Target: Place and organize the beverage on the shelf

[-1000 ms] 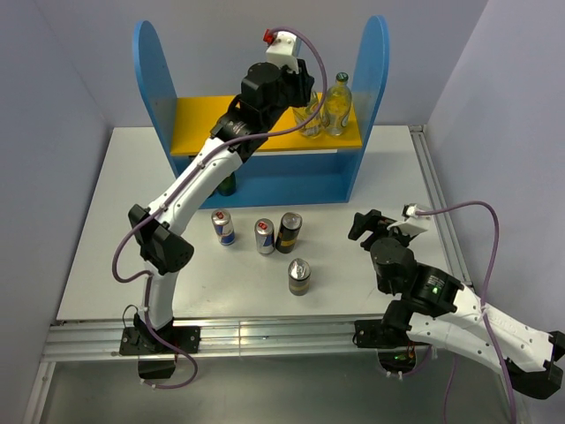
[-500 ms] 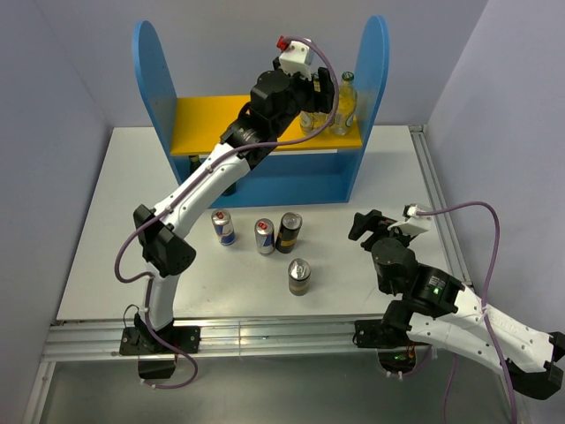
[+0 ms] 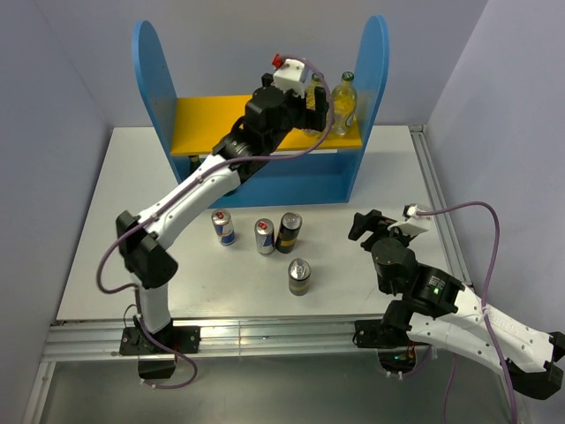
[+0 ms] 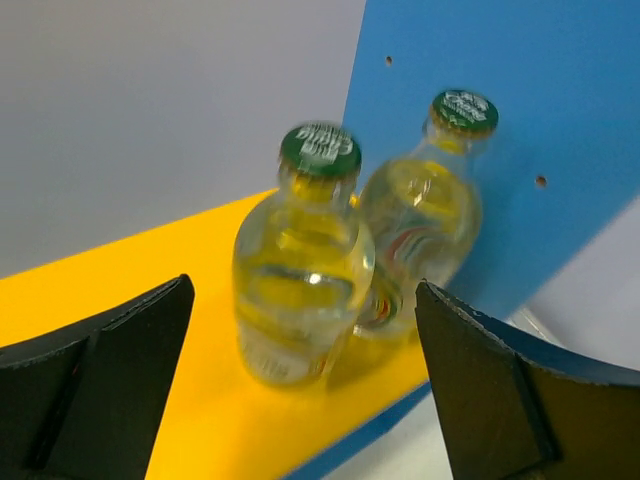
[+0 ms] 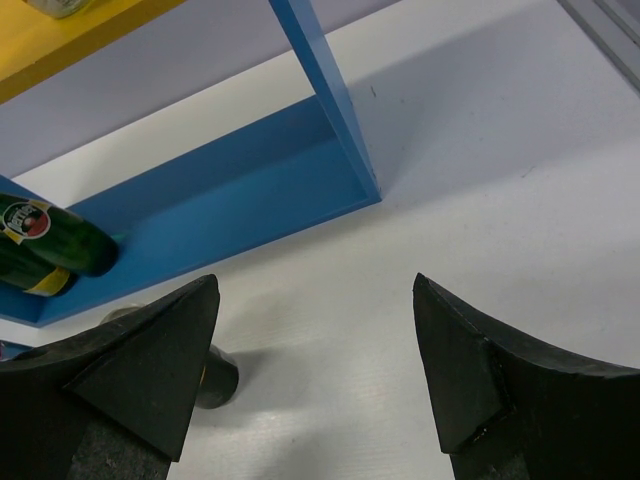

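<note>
The blue shelf (image 3: 366, 106) stands at the back of the table. Two clear glass bottles of yellowish liquid stand upright side by side at the right end of its yellow board (image 3: 199, 124). In the left wrist view the nearer bottle (image 4: 300, 270) touches the farther one (image 4: 425, 220), which stands by the blue side panel. My left gripper (image 3: 311, 93) (image 4: 305, 300) is open in front of the nearer bottle, with its fingers apart from the glass. Two blue-and-silver cans (image 3: 222, 227) (image 3: 264, 236) and two black-and-gold cans (image 3: 289, 231) (image 3: 299, 276) stand on the table. My right gripper (image 3: 362, 225) (image 5: 315, 285) hangs open and empty.
Green bottles (image 5: 50, 245) lie on the shelf's blue lower level at its left end. A black can (image 5: 215, 375) shows just past my right gripper's left finger. The table's metal rail (image 3: 433, 177) runs along the right edge.
My left gripper has opened and let go of the glass bottle, which now stands beside the other on the yellow board. The left arm has drawn back slightly. The right arm has not moved.
</note>
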You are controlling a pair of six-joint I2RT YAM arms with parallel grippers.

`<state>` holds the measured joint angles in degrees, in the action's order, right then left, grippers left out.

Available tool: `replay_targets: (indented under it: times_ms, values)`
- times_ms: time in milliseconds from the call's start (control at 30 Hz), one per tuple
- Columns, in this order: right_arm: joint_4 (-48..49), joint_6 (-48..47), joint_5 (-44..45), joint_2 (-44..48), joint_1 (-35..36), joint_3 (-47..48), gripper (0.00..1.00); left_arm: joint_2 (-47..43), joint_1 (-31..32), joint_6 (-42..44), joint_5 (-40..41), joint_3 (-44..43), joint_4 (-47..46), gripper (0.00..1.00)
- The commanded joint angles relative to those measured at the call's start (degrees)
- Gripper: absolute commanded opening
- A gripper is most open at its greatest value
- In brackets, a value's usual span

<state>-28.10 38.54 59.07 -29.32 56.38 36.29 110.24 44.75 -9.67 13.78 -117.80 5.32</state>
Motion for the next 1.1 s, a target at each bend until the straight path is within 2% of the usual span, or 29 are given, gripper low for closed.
replay_targets:
  times_ms: [0, 133, 233, 300, 333, 367, 400, 467, 533, 600, 667, 733, 800, 933, 1067]
  values:
    - [1.8, 0.7, 1.0, 0.3, 0.3, -0.3, 0.85, -12.6, 1.3, 2.3, 4.1, 7.2, -4.4, 0.99]
    - [1.9, 0.7, 1.0, 0.1, 0.3, -0.3, 0.85, -21.1, 1.8, 2.3, 7.0, 16.7, -4.8, 0.99]
    - [1.6, 0.8, 1.2, -0.5, 0.2, -0.1, 0.85, -27.8, 2.5, 0.5, 10.8, 22.6, -0.8, 0.99]
    - [1.5, 1.0, 1.2, -0.5, 0.3, -0.1, 0.85, -34.1, 4.1, -0.2, 14.3, 30.0, 0.3, 0.99]
    - [1.6, 1.0, 1.2, -0.5, 0.3, -0.2, 0.85, -36.5, 4.9, -0.8, 20.8, 33.2, 0.6, 0.99]
    - [1.6, 0.7, 1.1, -0.5, 0.3, -0.2, 0.85, -41.8, 7.6, -1.1, 24.8, 41.5, -1.3, 0.99]
    - [2.0, 0.7, 1.0, -0.5, 0.2, -0.3, 0.85, -44.6, 9.1, -1.7, 29.2, 46.3, -2.6, 0.99]
    - [2.3, 0.2, 0.6, -0.7, 0.2, -0.3, 0.85, -52.0, 13.0, -6.8, 36.4, 58.1, -3.0, 0.99]
    - [2.8, 0.0, 0.3, -1.3, 0.2, -0.3, 0.86, -55.9, 14.6, -16.1, 41.3, 64.4, -0.2, 0.99]
    - [2.4, -0.3, -0.4, -2.5, 0.2, 0.2, 0.88, -60.8, 16.8, -25.0, 43.8, 72.9, 3.0, 0.99]
    - [2.3, -0.4, -1.0, -3.0, 0.2, 0.5, 0.91, -64.9, 20.4, -28.9, 47.0, 81.1, 2.9, 0.99]
    - [1.9, -0.3, -1.1, -3.5, 0.3, 0.6, 0.92, -66.9, 24.9, -35.6, 50.2, 85.8, 5.1, 0.99]
    - [1.6, 0.0, -0.8, -3.6, 0.3, 0.6, 0.93, -67.6, 26.7, -43.4, 53.2, 87.2, 10.0, 0.99]
    - [1.6, 0.0, -0.2, -3.6, 0.2, 0.6, 0.93, -64.0, 26.9, -45.5, 52.4, 90.1, 8.2, 0.99]
    - [1.0, 0.5, 0.1, -4.0, 0.3, 0.7, 0.93, -55.5, 26.8, -45.4, 53.4, 91.7, 3.2, 0.99]
